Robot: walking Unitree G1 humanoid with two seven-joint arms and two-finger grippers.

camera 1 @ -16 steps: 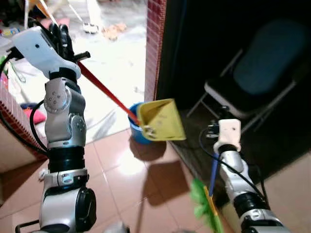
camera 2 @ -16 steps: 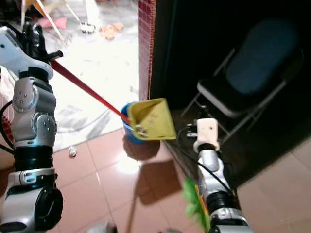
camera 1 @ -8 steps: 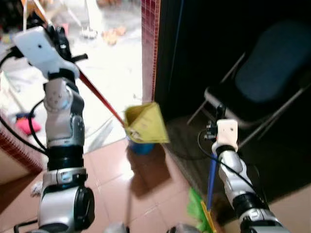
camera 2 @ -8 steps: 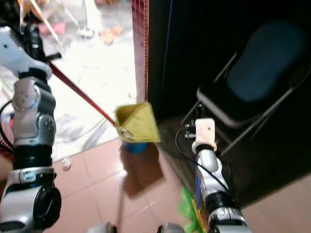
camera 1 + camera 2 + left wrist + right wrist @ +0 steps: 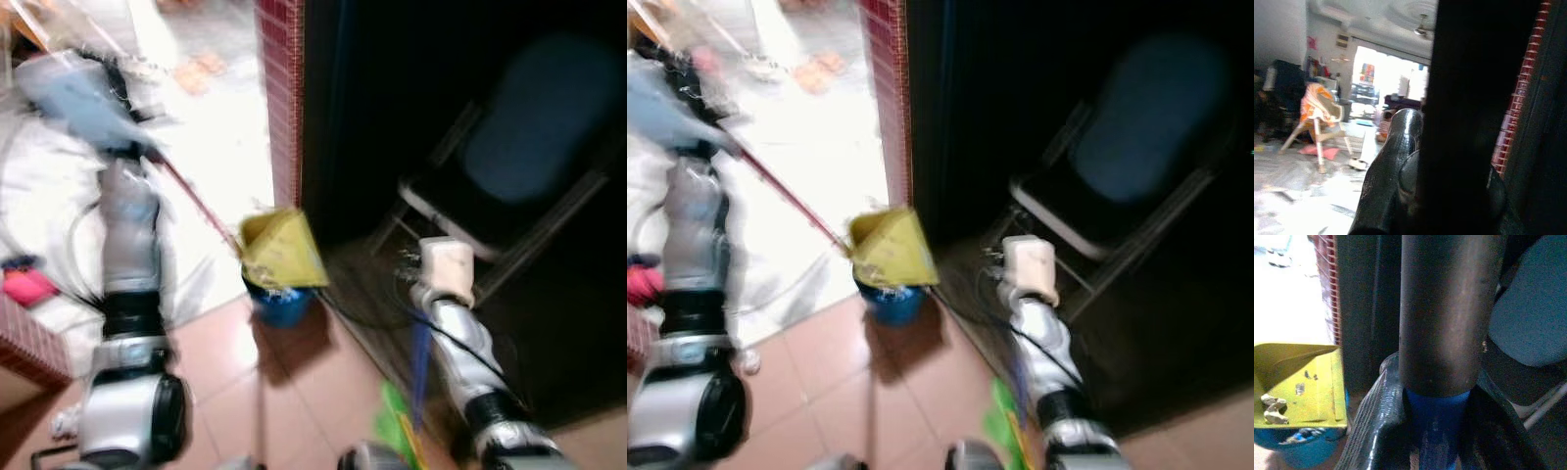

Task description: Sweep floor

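My left gripper (image 5: 116, 73) clenches the red handle (image 5: 196, 196) of the yellow dustpan (image 5: 279, 250), poised above the blue bucket (image 5: 282, 304). My right gripper (image 5: 1420, 431) clasps the broom (image 5: 419, 367): light, stiff, best held mid-shaft. A folding chair (image 5: 519, 176) and brick pillar (image 5: 281, 98) crowd the sweep path; debris (image 5: 1271, 409) sits in the pan.

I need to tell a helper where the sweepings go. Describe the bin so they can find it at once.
Find the red brick pillar at the edge of the dark room. At its foot, on the tiled floor, stands a small blue bucket, right under the yellow dustpan. It is the one blue round container there.
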